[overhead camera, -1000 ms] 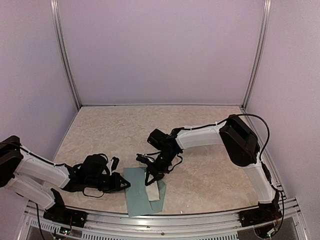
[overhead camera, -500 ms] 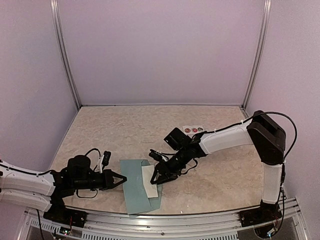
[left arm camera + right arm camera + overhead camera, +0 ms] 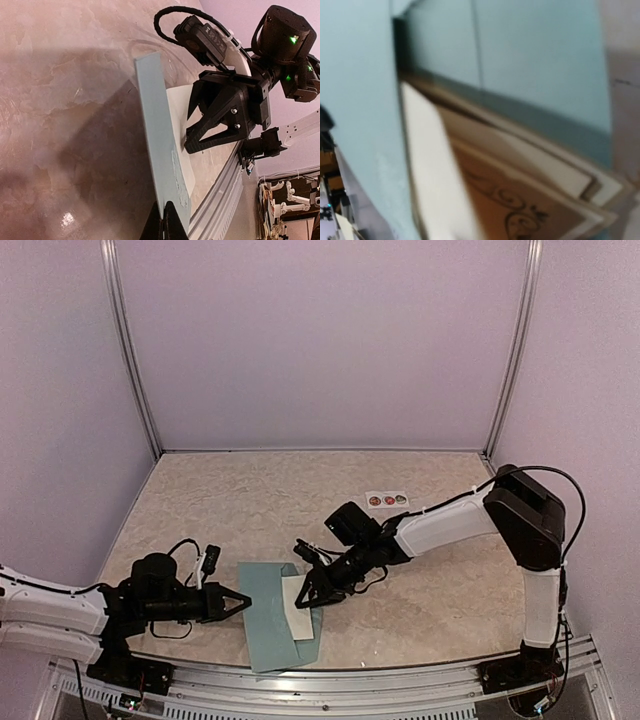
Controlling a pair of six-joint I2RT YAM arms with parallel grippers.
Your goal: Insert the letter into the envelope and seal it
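The teal envelope (image 3: 268, 625) lies near the table's front edge, with its long left side (image 3: 155, 130) lifted off the surface. My left gripper (image 3: 243, 601) (image 3: 167, 223) is shut on that raised edge. The folded cream letter (image 3: 300, 616) (image 3: 176, 107) lies on the envelope's right part. In the right wrist view its dark ornate border (image 3: 520, 210) shows against the teal envelope (image 3: 535, 60), very close and blurred. My right gripper (image 3: 306, 599) (image 3: 189, 131) stands over the letter's right edge with its fingers apart and tips down at the paper.
A white strip of round stickers (image 3: 386, 500) lies behind the right forearm. The aluminium rail (image 3: 330, 675) runs along the front edge just below the envelope. Purple walls close in the left, back and right sides.
The left gripper closed on the envelope's left edge and lifted it. The right arm shifted, uncovering the sticker strip, and its fingers came apart over the letter.
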